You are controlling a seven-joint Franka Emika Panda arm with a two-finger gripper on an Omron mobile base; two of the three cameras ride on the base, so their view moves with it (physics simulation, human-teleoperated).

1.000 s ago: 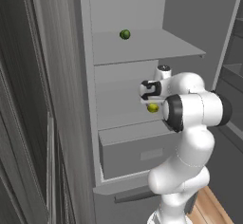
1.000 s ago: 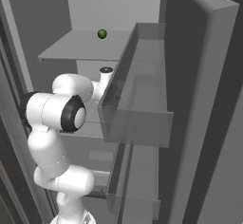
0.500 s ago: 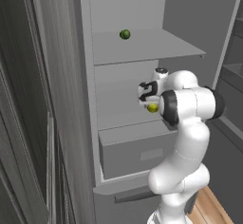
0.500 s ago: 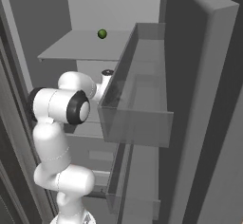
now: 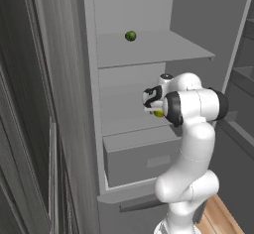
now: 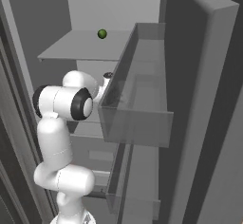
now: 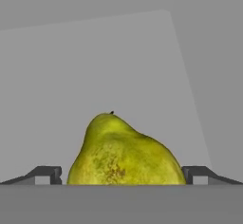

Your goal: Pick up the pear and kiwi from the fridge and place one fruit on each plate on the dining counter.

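Inside the fridge [image 5: 139, 10], the gripper [image 7: 123, 174] has the pear [image 7: 124, 154], still on the middle shelf, between its 2 open fingertips [image 7: 45, 174]. A loose pinch could drop it, or the elbow could clip the door bin [image 6: 137, 99].

Arm [image 6: 61, 104] reaching into fridge [image 6: 85, 52]; dark green ball [image 6: 102, 33] on upper shelf.

Dark grey panel [image 5: 30, 129] stands left of the open appliance, a strip of wood floor [image 5: 223, 218] at lower right, flat even light.
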